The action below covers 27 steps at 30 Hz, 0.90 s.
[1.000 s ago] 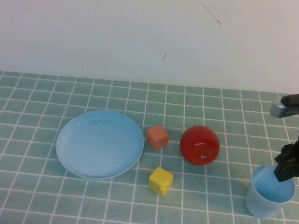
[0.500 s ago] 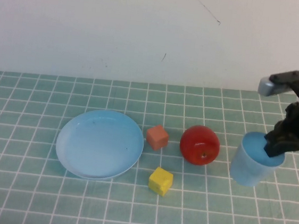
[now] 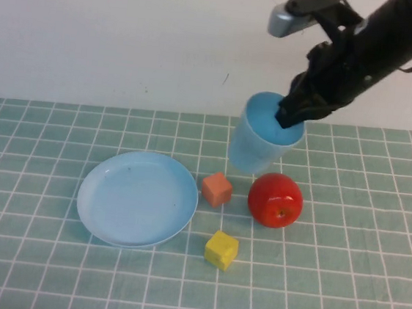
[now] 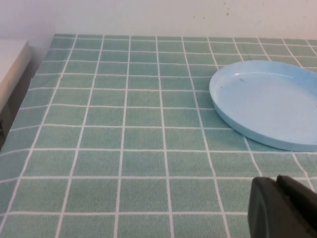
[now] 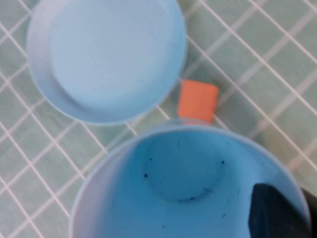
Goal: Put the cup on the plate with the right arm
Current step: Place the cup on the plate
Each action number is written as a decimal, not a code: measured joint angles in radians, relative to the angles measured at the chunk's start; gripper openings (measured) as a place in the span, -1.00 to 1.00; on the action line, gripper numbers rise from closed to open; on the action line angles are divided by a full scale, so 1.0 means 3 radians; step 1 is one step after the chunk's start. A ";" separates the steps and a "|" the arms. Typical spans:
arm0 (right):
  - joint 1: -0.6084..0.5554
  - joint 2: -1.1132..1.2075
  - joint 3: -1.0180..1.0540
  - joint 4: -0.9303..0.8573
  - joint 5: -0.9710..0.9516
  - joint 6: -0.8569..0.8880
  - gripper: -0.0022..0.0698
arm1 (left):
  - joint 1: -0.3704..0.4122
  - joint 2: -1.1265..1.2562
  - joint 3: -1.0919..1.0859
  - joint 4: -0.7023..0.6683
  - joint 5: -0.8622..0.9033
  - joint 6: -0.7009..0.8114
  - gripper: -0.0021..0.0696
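Observation:
My right gripper (image 3: 289,117) is shut on the rim of the light blue cup (image 3: 258,145) and holds it in the air, above the table between the orange cube and the red apple. In the right wrist view the cup (image 5: 168,183) fills the near part, one finger inside its wall. The light blue plate (image 3: 138,199) lies on the table to the cup's left; it also shows in the right wrist view (image 5: 106,54) and the left wrist view (image 4: 267,101). My left gripper (image 4: 282,208) is low over the cloth, near the plate, out of the high view.
A red apple (image 3: 276,199), an orange cube (image 3: 217,190) and a yellow cube (image 3: 221,250) lie right of the plate. The orange cube (image 5: 198,100) shows beside the plate in the right wrist view. The green checked cloth (image 3: 46,270) covers the table; a white wall stands behind.
My right arm has lifted the cup off the table at the right and carried it up and to the left, past the apple. The other things have not moved.

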 joint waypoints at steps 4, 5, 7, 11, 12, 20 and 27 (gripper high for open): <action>0.0298 0.0412 -0.0483 0.0008 0.0045 0.0037 -0.89 | 0.0000 0.0000 0.0000 0.0000 0.0000 0.0007 -0.95; 0.0353 0.0497 -0.0575 0.0008 0.0045 0.0043 -0.89 | 0.0000 0.0000 0.0000 0.0000 0.0000 0.0007 -0.95; 0.0478 0.0709 -0.0799 0.0015 0.0057 0.0043 -0.89 | 0.0000 0.0000 0.0000 0.0000 0.0000 0.0007 -0.95; 0.0657 0.1095 -0.1169 0.0028 0.0057 0.0050 -0.89 | 0.0000 0.0000 0.0000 0.0000 0.0000 0.0007 -0.95; 0.0687 0.1187 -0.1253 0.0028 0.0057 0.0050 -0.89 | 0.0000 0.0000 0.0000 0.0000 0.0000 0.0007 -0.95; 0.0744 0.1681 -0.1537 0.0048 0.0073 0.0062 -0.89 | 0.0000 0.0000 0.0000 0.0000 0.0000 0.0007 -0.95; 0.0744 0.1744 -0.1579 -0.0003 0.0093 0.0082 -0.69 | 0.0000 0.0000 0.0000 0.0000 0.0000 0.0007 -0.95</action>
